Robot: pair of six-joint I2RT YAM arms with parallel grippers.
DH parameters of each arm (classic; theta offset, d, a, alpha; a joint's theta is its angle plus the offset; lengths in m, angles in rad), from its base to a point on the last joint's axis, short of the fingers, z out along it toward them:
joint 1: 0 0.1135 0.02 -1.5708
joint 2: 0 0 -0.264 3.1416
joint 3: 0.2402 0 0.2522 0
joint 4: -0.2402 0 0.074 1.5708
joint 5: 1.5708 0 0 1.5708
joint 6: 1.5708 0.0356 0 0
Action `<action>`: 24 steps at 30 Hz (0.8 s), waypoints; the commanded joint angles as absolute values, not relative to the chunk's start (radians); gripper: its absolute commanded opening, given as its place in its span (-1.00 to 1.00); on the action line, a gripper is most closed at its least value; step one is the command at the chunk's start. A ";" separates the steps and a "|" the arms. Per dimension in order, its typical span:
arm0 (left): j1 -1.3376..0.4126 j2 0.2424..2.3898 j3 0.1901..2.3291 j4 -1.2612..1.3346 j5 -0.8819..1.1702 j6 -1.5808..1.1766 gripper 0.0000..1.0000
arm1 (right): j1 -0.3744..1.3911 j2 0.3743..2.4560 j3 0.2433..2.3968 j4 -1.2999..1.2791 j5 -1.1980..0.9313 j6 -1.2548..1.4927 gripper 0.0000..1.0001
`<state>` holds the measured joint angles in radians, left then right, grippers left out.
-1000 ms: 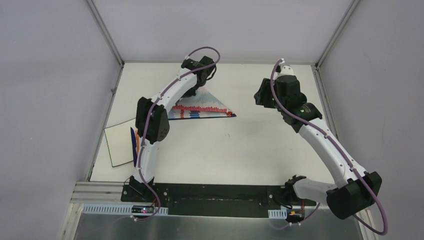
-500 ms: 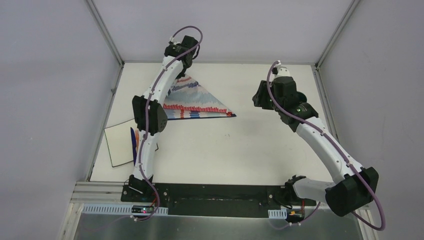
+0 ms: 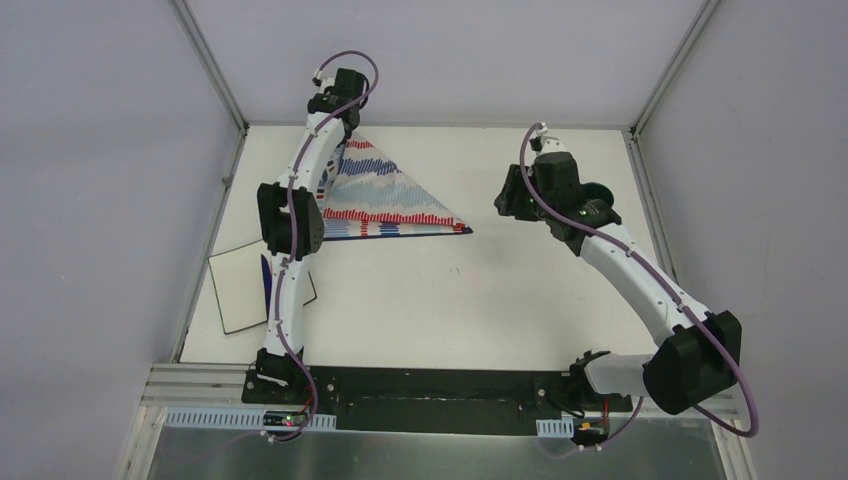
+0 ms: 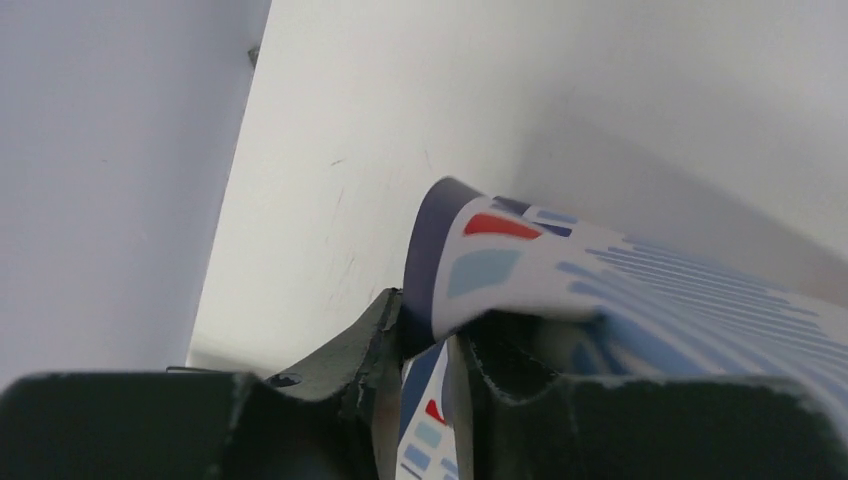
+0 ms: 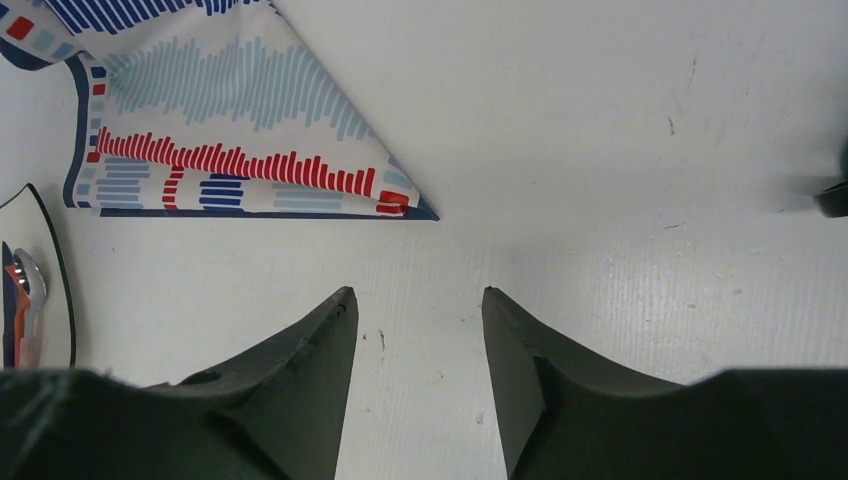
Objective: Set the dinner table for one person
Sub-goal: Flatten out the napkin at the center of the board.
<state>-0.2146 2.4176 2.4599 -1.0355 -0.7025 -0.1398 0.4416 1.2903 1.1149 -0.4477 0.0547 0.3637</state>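
The dinner table point(image 3: 450, 300) is a white tabletop with grey rails. A red-blue-white striped cloth point(image 3: 390, 200) lies on its far left part as a triangle, one corner lifted. My left gripper point(image 3: 338, 118) is at the far left corner, shut on that lifted cloth corner point(image 4: 470, 260); in the left wrist view the fabric sits between my left gripper point(image 4: 430, 335) fingers. My right gripper point(image 3: 507, 200) hovers open and empty over bare table, right of the cloth's near point point(image 5: 405, 205). In the right wrist view my right gripper point(image 5: 415, 295) shows a wide gap.
A white square plate point(image 3: 235, 290) lies at the left edge, with cutlery point(image 5: 22, 290) on it, partly hidden by the left arm. A dark object point(image 5: 835, 195) shows at the right edge of the right wrist view. Walls stand close to the left and the far side.
My left gripper has moved left and farther back with the cloth corner, spreading the cloth into a larger triangle. The right arm has shifted slightly left.
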 commanded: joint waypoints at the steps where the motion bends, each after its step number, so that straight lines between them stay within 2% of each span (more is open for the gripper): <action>1: -0.219 2.397 2.408 -0.809 -0.735 -0.045 -0.49 | 0.452 1.297 1.122 -0.400 0.031 0.380 0.05; 7: -0.222 2.391 2.400 -0.677 -0.712 0.007 -0.43 | 0.457 1.307 1.104 -0.388 0.027 0.382 0.07; 15: -0.251 2.319 2.403 -0.552 -0.791 0.125 -0.38 | 0.482 1.355 1.104 -0.381 0.023 0.372 0.10; 18: -0.279 2.240 2.357 -0.591 -0.794 0.115 -0.37 | 0.509 1.398 1.151 -0.421 0.052 0.339 0.11; 24: -0.382 1.955 2.137 -0.843 -0.725 -0.149 -0.43 | 0.601 1.593 1.378 -0.580 0.149 0.221 0.12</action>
<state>-0.3046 2.2276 2.2436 -0.6956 -0.7483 0.0250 0.5426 1.4937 1.2137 -0.5045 0.0696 0.3161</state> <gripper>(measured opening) 0.300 0.558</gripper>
